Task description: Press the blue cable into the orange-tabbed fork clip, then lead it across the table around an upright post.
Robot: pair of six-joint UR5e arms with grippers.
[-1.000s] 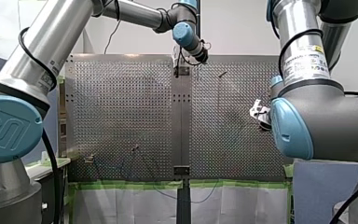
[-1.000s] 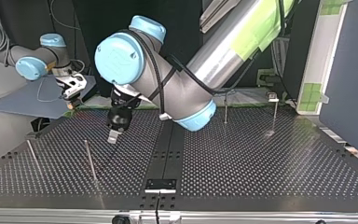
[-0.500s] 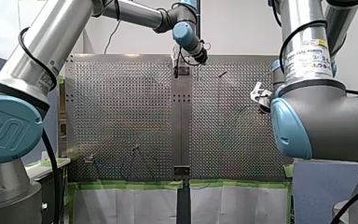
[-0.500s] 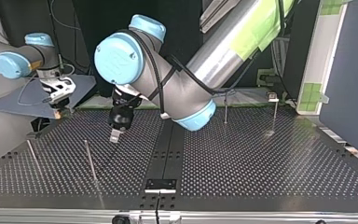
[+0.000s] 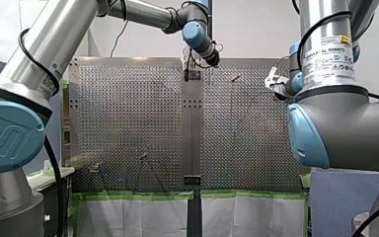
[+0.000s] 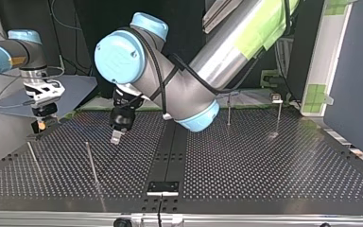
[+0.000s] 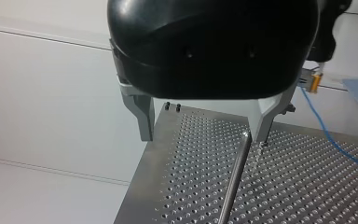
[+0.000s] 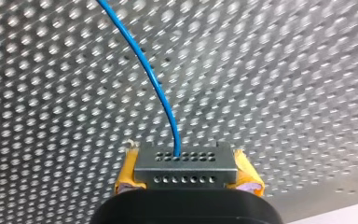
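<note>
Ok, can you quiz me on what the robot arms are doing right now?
1. True or false: my left pincer is open.
2. What colour are the pads on my right pincer? A yellow, B green, C red.
3. Fill in: the blue cable comes out of a metal ____ held in my right pincer.
Key: 1 true; 2 A; 3 connector.
</note>
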